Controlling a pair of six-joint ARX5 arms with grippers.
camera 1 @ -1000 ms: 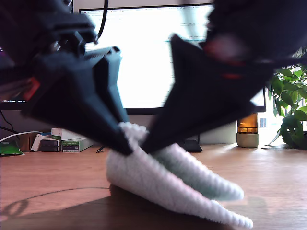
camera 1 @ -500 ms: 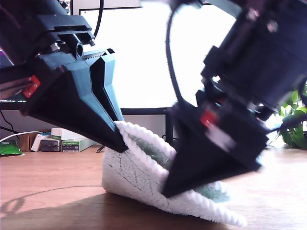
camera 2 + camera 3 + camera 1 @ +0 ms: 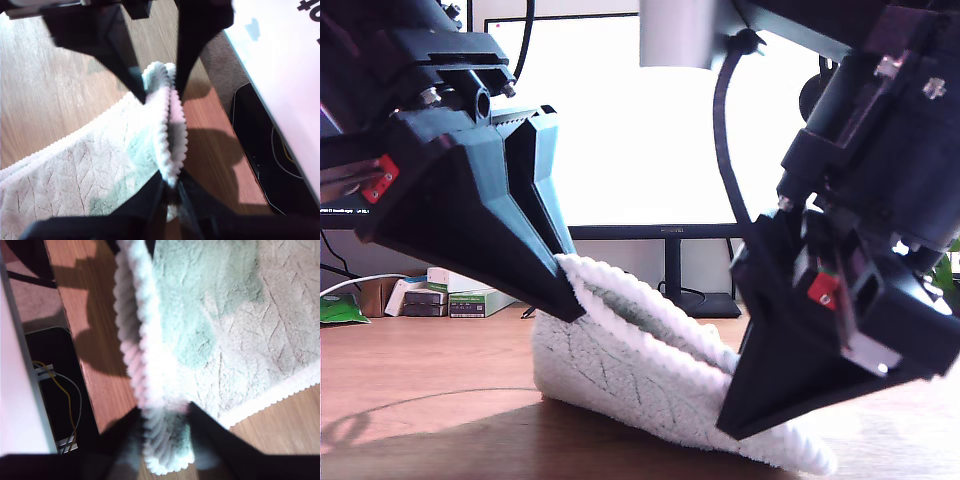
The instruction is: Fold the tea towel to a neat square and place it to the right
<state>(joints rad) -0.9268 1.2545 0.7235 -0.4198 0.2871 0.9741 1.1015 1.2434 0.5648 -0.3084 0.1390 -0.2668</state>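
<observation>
Soft, light tea towel [image 3: 620, 375] droops on the tabletop [image 3: 420, 370]; my first end effector [image 3: 159, 97] pinches its beaded hem, my second end effector's fingers open around it — best hold

The tea towel [image 3: 630, 385] is off-white and fluffy, with a bumpy edge and faint zigzag lines. It is folded over on itself. Its lower part lies on the wooden counter [image 3: 420, 380]. One end is lifted up, and the top layer slopes down.

No legible text; monitor [image 3: 650, 120] screen washed out, boxes [image 3: 450, 297] unreadable.
</observation>
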